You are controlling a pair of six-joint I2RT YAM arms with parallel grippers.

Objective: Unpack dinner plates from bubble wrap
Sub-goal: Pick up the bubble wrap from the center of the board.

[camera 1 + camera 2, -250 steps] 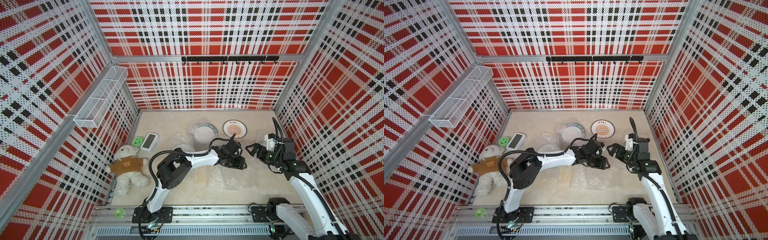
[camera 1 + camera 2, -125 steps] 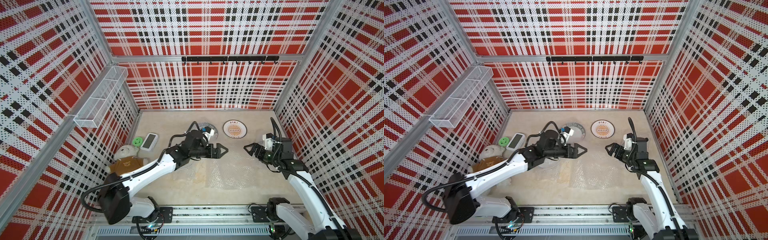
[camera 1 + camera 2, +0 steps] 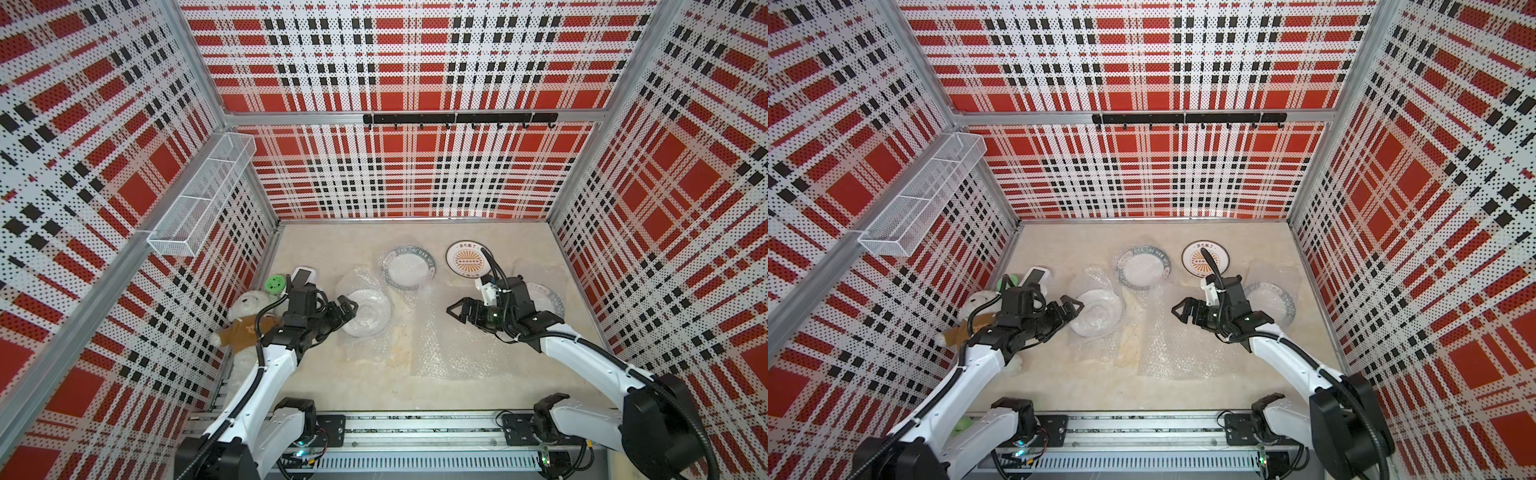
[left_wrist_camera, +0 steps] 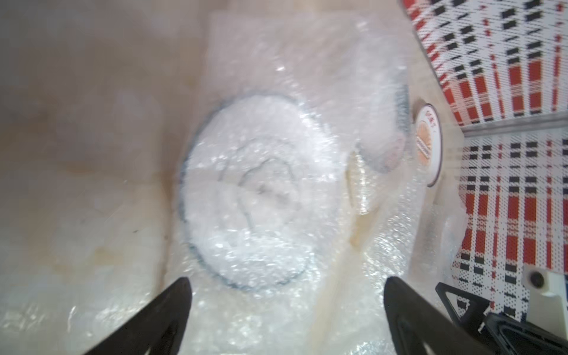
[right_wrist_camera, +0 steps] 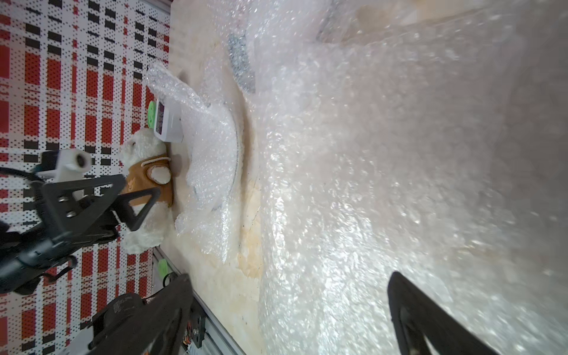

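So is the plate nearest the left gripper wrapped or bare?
Wrapped: bubble wrap covers the plate.

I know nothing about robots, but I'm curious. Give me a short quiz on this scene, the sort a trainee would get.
1. True or false: the left tool and the right tool both stand open and hold nothing.
2. The bare plate with the orange centre lies: A) at the back of the table; B) at its front edge; C) lifted in the air.
3. Name the material over the covered plate just ahead of the left tool.
Key: 1 true; 2 A; 3 bubble wrap.
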